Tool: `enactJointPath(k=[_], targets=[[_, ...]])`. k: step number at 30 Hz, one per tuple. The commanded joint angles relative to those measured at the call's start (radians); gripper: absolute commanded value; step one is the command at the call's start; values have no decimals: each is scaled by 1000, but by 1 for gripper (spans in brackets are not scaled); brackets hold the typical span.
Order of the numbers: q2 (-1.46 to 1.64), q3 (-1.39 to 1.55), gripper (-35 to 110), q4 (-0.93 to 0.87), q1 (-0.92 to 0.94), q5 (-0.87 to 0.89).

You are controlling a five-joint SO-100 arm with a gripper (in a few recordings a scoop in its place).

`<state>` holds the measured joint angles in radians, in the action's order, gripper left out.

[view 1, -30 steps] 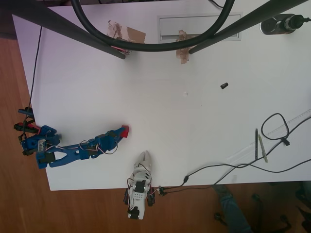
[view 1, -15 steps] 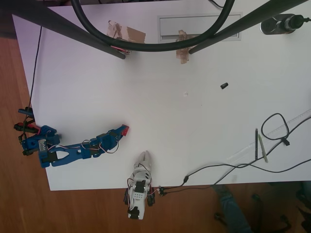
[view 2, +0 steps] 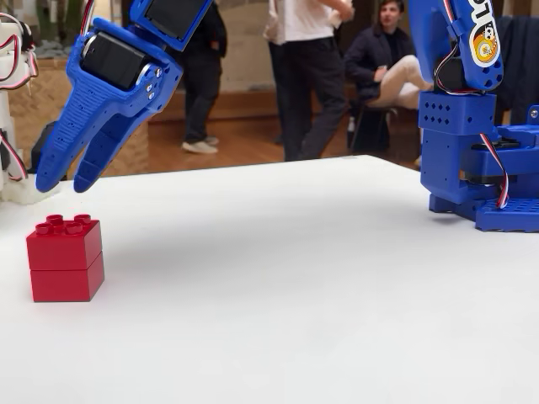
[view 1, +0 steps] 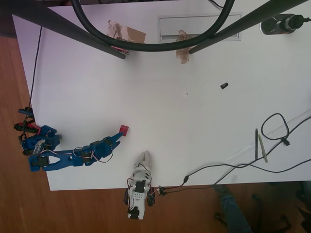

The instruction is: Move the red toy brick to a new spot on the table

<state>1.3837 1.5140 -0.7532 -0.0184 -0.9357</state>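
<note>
- Red brick down on the white table at the left of the fixed view, studs up, two layers tall, nothing touching it.
- Bare tabletop to the right of the brick and in front of it, up to the arm's blue base at the right edge.
- Blue gripper above and just behind the brick, clear of it, fingers pointing down; jaws about half open, nothing held.
- From overhead, brick just off the gripper tip, in the table's lower-left part, nearer the lower edge than the upper.
- Near the lower edge, just right of and below the brick, a white arm reaching onto the table.
- Wide bare stretch of table above and to the right of the brick.
- Well to the right, a small black object; further right a pen and looped cable near the right edge.
- Along the far upper edge, taped patches and dark struts crossing the corners.
- Behind the table in the fixed view, people standing and seated, blurred.
</note>
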Motion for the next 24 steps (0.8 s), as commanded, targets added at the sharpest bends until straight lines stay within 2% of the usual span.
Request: enactJointPath(k=[1,3,10,15,24], targets=[[310,181,24,35,38,-26],[454,368,23,52,60,-74],[1051,1146,10,155,133,-399],[1298,1365,0,48,127,-523],[1658,1611,0,-202,121,-730]])
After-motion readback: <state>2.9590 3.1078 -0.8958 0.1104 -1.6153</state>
